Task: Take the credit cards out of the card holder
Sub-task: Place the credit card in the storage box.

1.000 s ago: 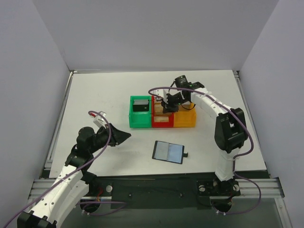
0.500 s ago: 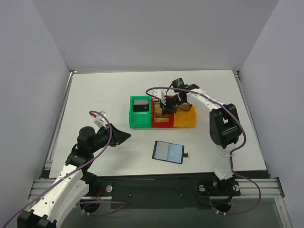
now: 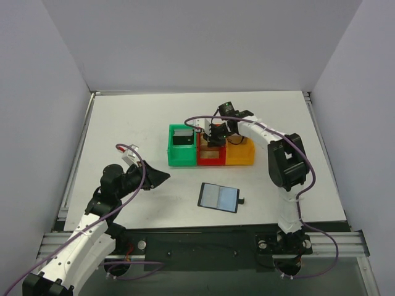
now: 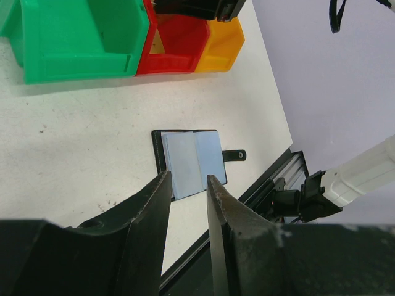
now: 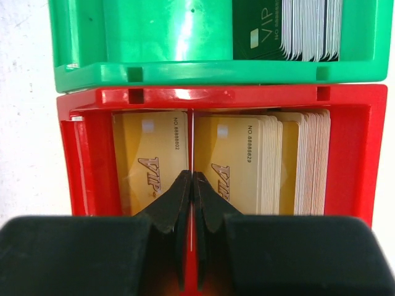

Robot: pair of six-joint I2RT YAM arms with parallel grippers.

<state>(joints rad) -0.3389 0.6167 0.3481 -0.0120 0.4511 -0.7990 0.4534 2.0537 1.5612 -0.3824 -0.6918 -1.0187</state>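
The card holder [image 3: 218,197] lies open and flat on the table, showing two pale blue-grey panels, a black edge and a side tab; it also shows in the left wrist view [image 4: 191,161]. My left gripper [image 3: 162,177] hovers to its left, above the table, open and empty [image 4: 188,177]. My right gripper [image 3: 216,139] is over the red bin [image 3: 211,159]. In the right wrist view it is shut [image 5: 192,176] on a thin credit card [image 5: 193,142] seen edge-on, held upright inside the red bin [image 5: 222,95] between gold VIP cards [image 5: 151,163].
A green bin [image 3: 182,161] stands left of the red one and holds a black VIP card and a stack of cards [image 5: 290,28]. An orange bin [image 3: 241,157] stands on the right. White walls enclose the table. The metal rail runs along the near edge.
My right arm has shifted slightly left, with its gripper staying at the red bin. The left arm and the card holder have not moved.
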